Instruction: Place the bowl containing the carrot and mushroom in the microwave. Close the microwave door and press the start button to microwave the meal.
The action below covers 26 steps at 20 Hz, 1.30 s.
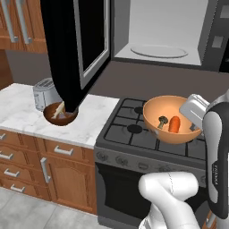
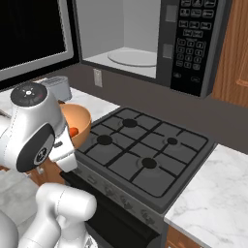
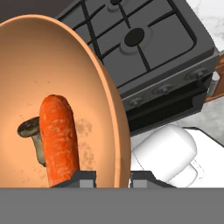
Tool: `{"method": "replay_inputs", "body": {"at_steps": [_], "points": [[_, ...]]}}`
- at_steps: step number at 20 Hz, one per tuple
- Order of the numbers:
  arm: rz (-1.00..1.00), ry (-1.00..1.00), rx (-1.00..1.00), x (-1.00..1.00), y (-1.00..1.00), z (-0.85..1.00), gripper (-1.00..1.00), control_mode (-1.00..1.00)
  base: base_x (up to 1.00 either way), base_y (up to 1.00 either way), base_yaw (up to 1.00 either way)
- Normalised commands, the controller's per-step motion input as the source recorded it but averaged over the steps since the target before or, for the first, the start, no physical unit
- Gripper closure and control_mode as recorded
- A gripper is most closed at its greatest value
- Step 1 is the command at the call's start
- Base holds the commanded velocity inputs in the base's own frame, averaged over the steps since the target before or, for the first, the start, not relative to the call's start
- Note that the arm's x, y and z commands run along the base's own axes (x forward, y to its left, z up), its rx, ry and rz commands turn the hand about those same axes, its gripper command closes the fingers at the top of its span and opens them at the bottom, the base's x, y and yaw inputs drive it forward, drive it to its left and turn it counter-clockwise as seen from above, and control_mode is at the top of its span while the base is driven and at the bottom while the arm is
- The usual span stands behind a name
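Your gripper (image 3: 113, 179) is clamped on the near rim of the bowl (image 1: 166, 117), one finger tip inside the wall and one outside it in the hand view; the bowl hangs in the air above the front burners of the stove (image 2: 145, 155), tipped a little toward the hand, and touches nothing else. The carrot (image 3: 59, 138) lies low against the inner wall with its long axis running straight up from the finger tips; the mushroom (image 3: 33, 131) rests touching its left side, cap pointing away from it. Both sit at the low side of the tilt, so you should judge them free to roll if the bowl tips further.

The relation your next move turns on: the microwave (image 2: 140, 41) lies above and beyond the bowl, its pale cavity and round turntable (image 1: 159, 51) higher than the rim and further back over the stove; the carry is up and forward, not sideways. The microwave door (image 1: 74, 49) stands swung wide to the left, well clear of that path, its lower edge hanging over the darker brown bowl (image 1: 60, 114) and near the toaster (image 1: 44, 93) on the marble counter (image 1: 27, 112). The button panel (image 2: 193, 43) is at the cavity's right, untouched as yet.
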Motion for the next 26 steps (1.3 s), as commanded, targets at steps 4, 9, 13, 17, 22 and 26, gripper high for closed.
{"method": "replay_inputs", "body": {"at_steps": [4,9,13,17,22,26], "points": [[0.0,0.0,0.0,0.0,0.0,0.0,1.0,1.0,0.39,0.01,0.03],[0.0,0.0,0.0,0.0,0.0,0.0,1.0,1.0,0.34,0.07,-0.01],[0.0,0.0,0.0,0.0,0.0,0.0,1.0,1.0,0.29,0.14,-0.14],[0.0,0.0,0.0,0.0,0.0,0.0,1.0,1.0,0.25,0.2,-0.26],[0.0,0.0,0.0,0.0,0.0,0.0,1.0,1.0,0.21,0.28,-0.29],[0.0,0.0,0.0,0.0,0.0,0.0,1.0,1.0,0.17,0.38,-0.23]]}}
